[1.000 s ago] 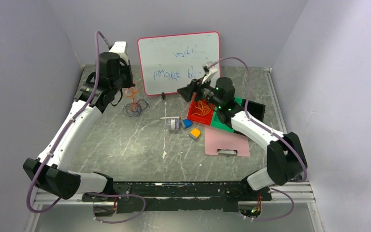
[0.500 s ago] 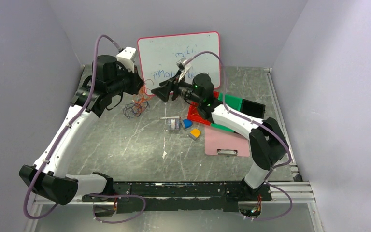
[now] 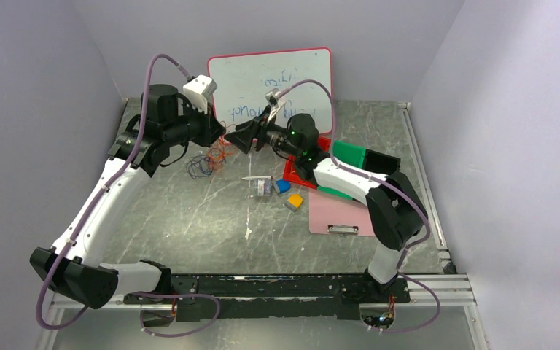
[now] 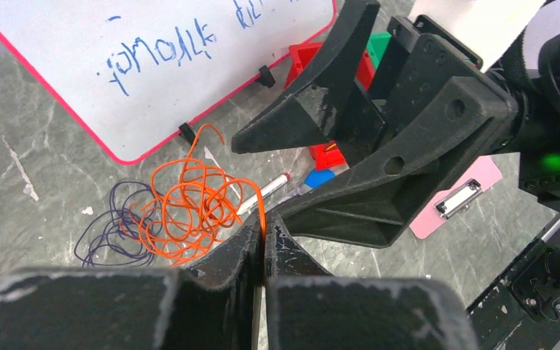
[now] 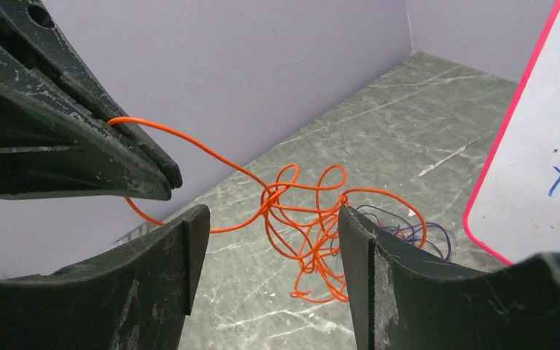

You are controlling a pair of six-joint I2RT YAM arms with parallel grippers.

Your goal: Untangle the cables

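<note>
The orange cable (image 4: 186, 208) hangs in a loose tangle over the dark purple cable (image 4: 113, 233), which lies on the table by the whiteboard. Both show in the top view (image 3: 208, 160) and the right wrist view, orange (image 5: 313, 233) and purple (image 5: 408, 233). My left gripper (image 4: 265, 226) is shut on an orange strand and holds it lifted; it also shows in the right wrist view (image 5: 164, 179). My right gripper (image 5: 271, 219) is open and empty, facing the left gripper tip to tip (image 3: 242, 138), with the tangle hanging beyond its jaws. A bit of yellowish cable shows in the red tray.
A whiteboard (image 3: 270, 91) leans at the back. A red tray (image 3: 292, 175), green block (image 3: 350, 153), pink clipboard (image 3: 343, 215), marker (image 3: 259, 179), blue block (image 3: 283, 186) and orange block (image 3: 294, 200) lie to the right of the tangle. Walls stand close on the left and at the back.
My right arm swung left from over the red tray to face the left gripper. My left gripper moved right, drawing the orange cable off the purple one.
</note>
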